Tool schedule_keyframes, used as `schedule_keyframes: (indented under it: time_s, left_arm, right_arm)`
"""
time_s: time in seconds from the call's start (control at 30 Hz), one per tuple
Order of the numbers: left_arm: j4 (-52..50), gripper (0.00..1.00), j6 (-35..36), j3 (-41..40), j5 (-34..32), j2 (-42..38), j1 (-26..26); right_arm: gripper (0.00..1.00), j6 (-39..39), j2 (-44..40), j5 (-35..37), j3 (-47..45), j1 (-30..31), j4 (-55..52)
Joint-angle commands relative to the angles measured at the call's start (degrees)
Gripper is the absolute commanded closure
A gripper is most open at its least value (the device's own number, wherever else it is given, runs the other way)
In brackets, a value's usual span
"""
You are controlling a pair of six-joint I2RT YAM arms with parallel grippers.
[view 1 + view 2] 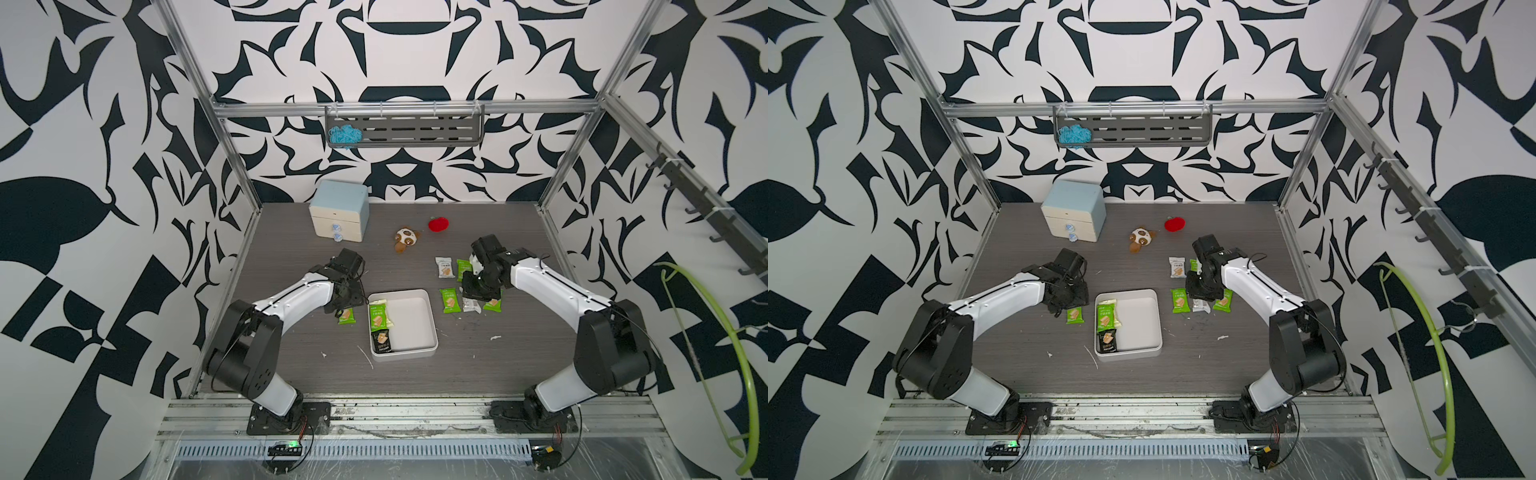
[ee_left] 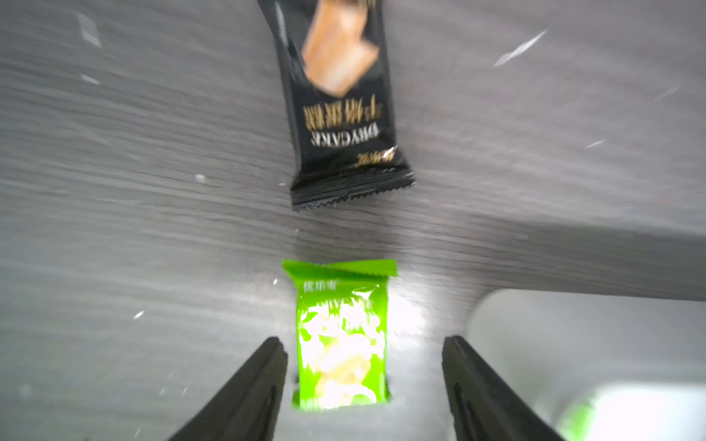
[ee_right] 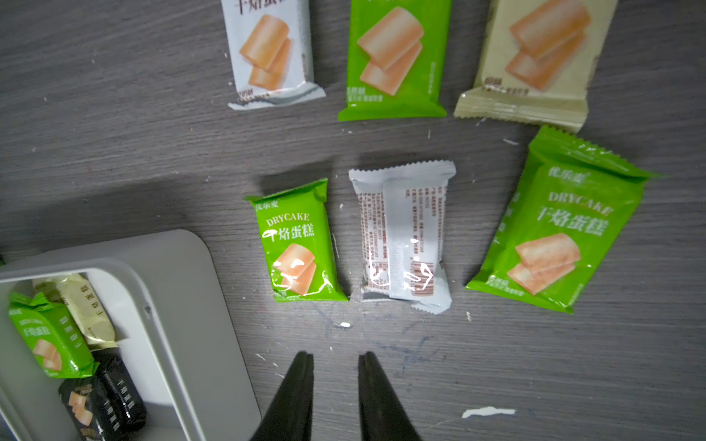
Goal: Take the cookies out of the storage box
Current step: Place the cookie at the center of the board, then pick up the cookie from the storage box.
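The white storage box [image 1: 432, 328] sits mid-table and holds four cookies: a green packet [image 1: 378, 318], a cream one [image 1: 389, 318] and two black ones [image 1: 382, 341]. My left gripper [image 2: 365, 340] is open just left of the box, over a green packet [image 2: 342, 336] lying on the table between its fingers. A black packet [image 2: 340, 103] lies just beyond. My right gripper [image 3: 336, 357] is open a little and empty, above several packets on the table right of the box. Nearest its tips are a green packet [image 3: 300, 244] and a white packet, back side up [image 3: 403, 233].
A blue-topped two-drawer cabinet [image 1: 338, 216], a brown-and-white plush toy [image 1: 406, 239] and a red plush fruit [image 1: 439, 224] stand at the back of the table. A wall rack [image 1: 405, 129] holds blue yarn. White scraps dot the table.
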Motion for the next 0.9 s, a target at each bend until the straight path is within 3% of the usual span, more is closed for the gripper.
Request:
schedule_keyframes:
  time_s: [0.0,0.2,0.47,0.67,0.87]
  left_arm:
    - [-5.8,0.27,-4.5,3.4,-3.4,-4.2,-3.5]
    - [-12.4,0.27,-10.4,9.2,-9.3,-4.3,-12.6]
    - [-14.7,0.28,-16.7,12.5,-10.8,1.1,-21.8]
    - [-15.3,0.27,-15.8,18.3,-10.6,9.6,-25.4]
    - [-14.2,0.27,-14.7,20.3,-9.6,14.5,-25.4]
  right_arm:
    - [0.73,-0.3,-2.6,-0.2,-1.6,0.2,0.7]
    - [0.73,0.0,-4.9,-1.5,-4.2,0.2,2.0]
    - [0.73,-0.6,-8.0,-1.7,-7.1,0.2,2.5]
    - [0.73,-2.0,-8.7,-1.2,-7.0,0.1,1.6]
    - [0.73,-3.6,-8.3,-0.8,-5.9,-0.5,0.7]
